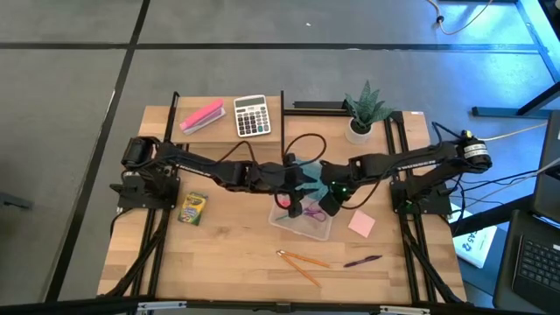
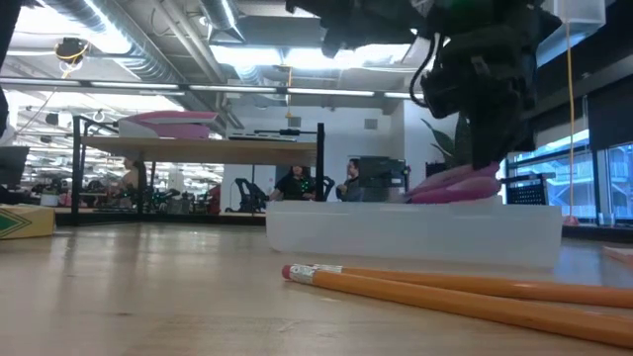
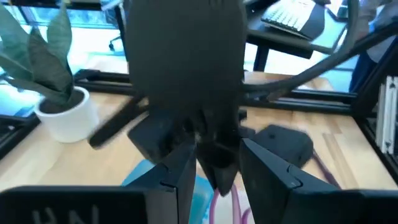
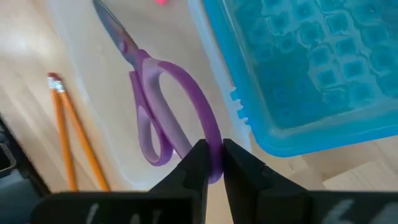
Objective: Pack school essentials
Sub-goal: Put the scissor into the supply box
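Note:
A clear plastic box (image 1: 302, 220) stands at the table's middle, its blue lid (image 4: 298, 68) lying low beyond its far side. My left gripper (image 1: 296, 179) reaches in from the left and is part open and empty, high above the lid (image 1: 308, 169). Purple-handled scissors (image 4: 155, 93) sit in the box, with my right gripper (image 4: 212, 149) shut on them from above. On the table around the box lie two orange pencils (image 1: 302, 262), a purple pen (image 1: 361, 261), a pink notepad (image 1: 361, 224) and a crayon box (image 1: 192, 208). My left gripper has nothing between its two fingers, coming nearly level from the table's left; the lid lies low beyond the box. My right gripper pinches one purple handle loop (image 4: 214, 163) of the scissors between its two fingers, at the loop's outer bend. The fingers slant steeply down from above. The blades point down into the box, and the handles (image 2: 455, 183) rise above its rim.
A grey calculator (image 1: 252, 115) and a long pink block (image 1: 202, 116) lie at the far edge, a potted plant (image 1: 361, 114) at the far right. The pencils (image 2: 445, 292) lie just in front of the box (image 2: 406, 235). People sit in the room beyond.

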{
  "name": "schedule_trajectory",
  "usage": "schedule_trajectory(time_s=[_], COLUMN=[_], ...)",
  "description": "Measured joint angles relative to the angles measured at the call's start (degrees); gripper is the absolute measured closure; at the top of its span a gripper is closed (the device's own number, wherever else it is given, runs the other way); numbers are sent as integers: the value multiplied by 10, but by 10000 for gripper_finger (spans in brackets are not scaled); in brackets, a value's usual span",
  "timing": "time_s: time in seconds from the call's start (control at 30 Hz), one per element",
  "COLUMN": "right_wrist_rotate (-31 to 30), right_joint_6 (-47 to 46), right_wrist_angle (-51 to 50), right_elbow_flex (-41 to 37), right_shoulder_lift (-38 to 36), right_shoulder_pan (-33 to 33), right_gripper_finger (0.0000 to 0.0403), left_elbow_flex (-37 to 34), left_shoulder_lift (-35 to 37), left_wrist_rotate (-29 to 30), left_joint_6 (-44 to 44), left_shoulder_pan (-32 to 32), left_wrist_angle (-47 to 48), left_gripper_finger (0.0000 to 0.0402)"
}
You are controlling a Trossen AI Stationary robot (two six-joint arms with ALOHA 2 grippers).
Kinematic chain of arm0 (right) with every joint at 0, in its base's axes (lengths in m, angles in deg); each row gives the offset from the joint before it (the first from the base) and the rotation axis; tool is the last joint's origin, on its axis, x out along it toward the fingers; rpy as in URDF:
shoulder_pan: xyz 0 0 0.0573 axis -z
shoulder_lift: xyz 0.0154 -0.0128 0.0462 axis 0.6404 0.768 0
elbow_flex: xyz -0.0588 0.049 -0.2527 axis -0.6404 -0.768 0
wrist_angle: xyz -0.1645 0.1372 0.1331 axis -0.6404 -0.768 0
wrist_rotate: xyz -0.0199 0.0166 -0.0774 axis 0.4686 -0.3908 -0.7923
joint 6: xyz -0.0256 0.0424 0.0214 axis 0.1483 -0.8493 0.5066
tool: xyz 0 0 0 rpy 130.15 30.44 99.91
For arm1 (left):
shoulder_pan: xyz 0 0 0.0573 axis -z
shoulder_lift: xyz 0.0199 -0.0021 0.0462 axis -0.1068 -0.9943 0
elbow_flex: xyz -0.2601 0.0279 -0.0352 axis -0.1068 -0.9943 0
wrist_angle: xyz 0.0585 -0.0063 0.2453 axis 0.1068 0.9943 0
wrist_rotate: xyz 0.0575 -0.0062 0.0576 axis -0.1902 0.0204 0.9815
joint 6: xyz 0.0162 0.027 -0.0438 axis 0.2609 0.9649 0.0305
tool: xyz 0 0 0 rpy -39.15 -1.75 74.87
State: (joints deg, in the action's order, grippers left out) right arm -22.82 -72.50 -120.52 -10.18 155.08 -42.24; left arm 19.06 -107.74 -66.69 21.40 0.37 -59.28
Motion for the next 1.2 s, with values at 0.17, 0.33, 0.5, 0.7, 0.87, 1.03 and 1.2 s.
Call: schedule_trajectory(time_s=[0.17, 0.33, 0.5, 0.7, 0.87, 1.03, 1.2], right_wrist_rotate=[-1, -7, -9, -8, -7, -4, -4], right_joint_6=[11, 14, 14, 14, 13, 4, -3], right_wrist_angle=[-3, -5, -4, -4, -3, -3, -3], right_elbow_flex=[0, 0, 0, 1, 1, 1, 1], right_shoulder_lift=[23, 44, 62, 78, 74, 74, 74], right_shoulder_pan=[0, 0, 0, 0, 0, 0, 0], right_gripper_finger=[361, 361, 361, 361, 361, 361, 361], left_elbow_flex=[0, 0, 0, 0, 0, 0, 0], left_shoulder_lift=[10, 10, 10, 10, 10, 10, 10], left_wrist_rotate=[14, 17, 17, 17, 17, 17, 17], left_joint_6=[0, 0, 0, 0, 0, 0, 0], left_shoulder_pan=[0, 0, 2, 2, 2, 2, 2], left_wrist_angle=[2, 2, 2, 2, 2, 2, 2], left_gripper_finger=[287, 287, 287, 287, 287, 287, 287])
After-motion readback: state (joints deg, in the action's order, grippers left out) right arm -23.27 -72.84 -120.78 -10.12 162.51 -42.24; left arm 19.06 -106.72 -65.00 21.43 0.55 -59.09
